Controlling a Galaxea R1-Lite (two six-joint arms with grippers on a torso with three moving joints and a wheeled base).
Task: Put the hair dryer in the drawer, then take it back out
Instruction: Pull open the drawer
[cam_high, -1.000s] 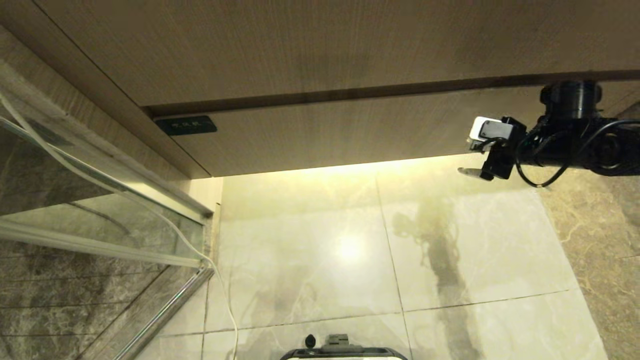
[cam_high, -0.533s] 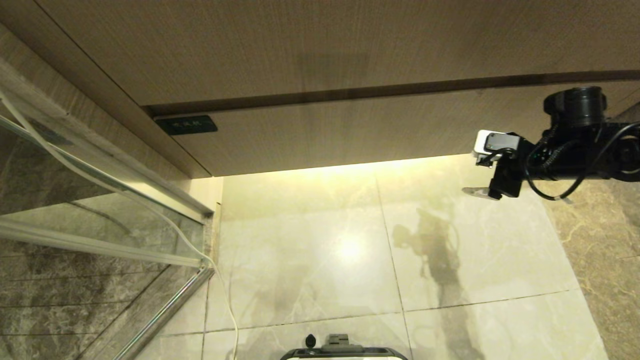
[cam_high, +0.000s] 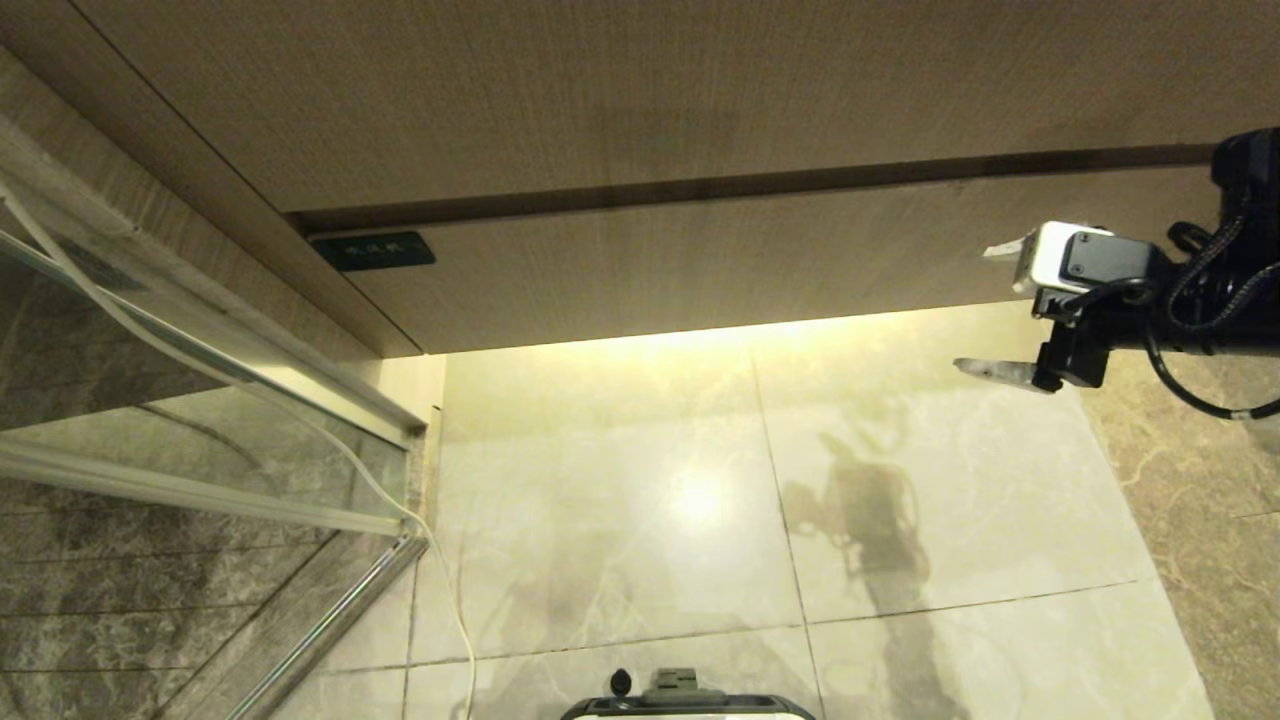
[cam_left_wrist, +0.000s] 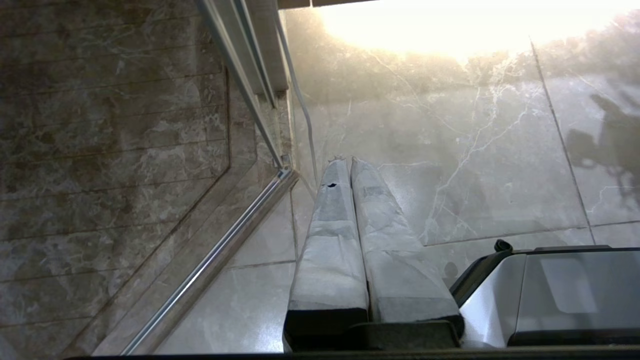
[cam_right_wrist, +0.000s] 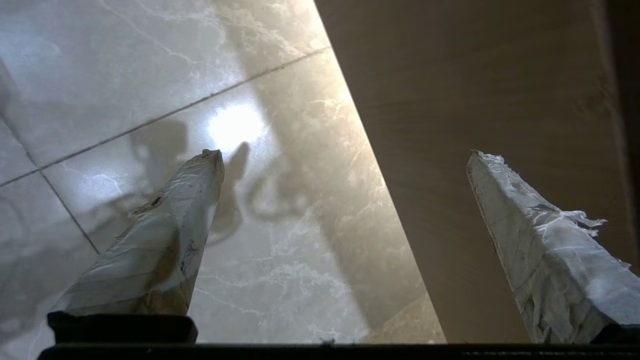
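Note:
The drawer (cam_high: 700, 270) is a light wood-grain front with a small black label plate (cam_high: 371, 250) at its left end, and it sits pushed in. The hair dryer is out of view. My right gripper (cam_high: 980, 308) hangs at the right, just in front of the drawer's right end, open with nothing between its taped fingers. In the right wrist view the right gripper (cam_right_wrist: 345, 156) spans the drawer panel (cam_right_wrist: 475, 90) and the floor tiles, touching neither. My left gripper (cam_left_wrist: 345, 161) points down at the floor, shut and empty.
A taller plain wood panel (cam_high: 600, 90) sits above the drawer. A glass shower door (cam_high: 200, 400) with a metal rail and a thin white cord (cam_high: 445, 580) stands at the left. Glossy marble floor (cam_high: 650, 500) lies below. My base (cam_high: 690, 705) shows at the bottom edge.
My right arm has drawn back toward the right and up, away from the drawer front, with the gripper staying open. The drawer and the left arm have not moved.

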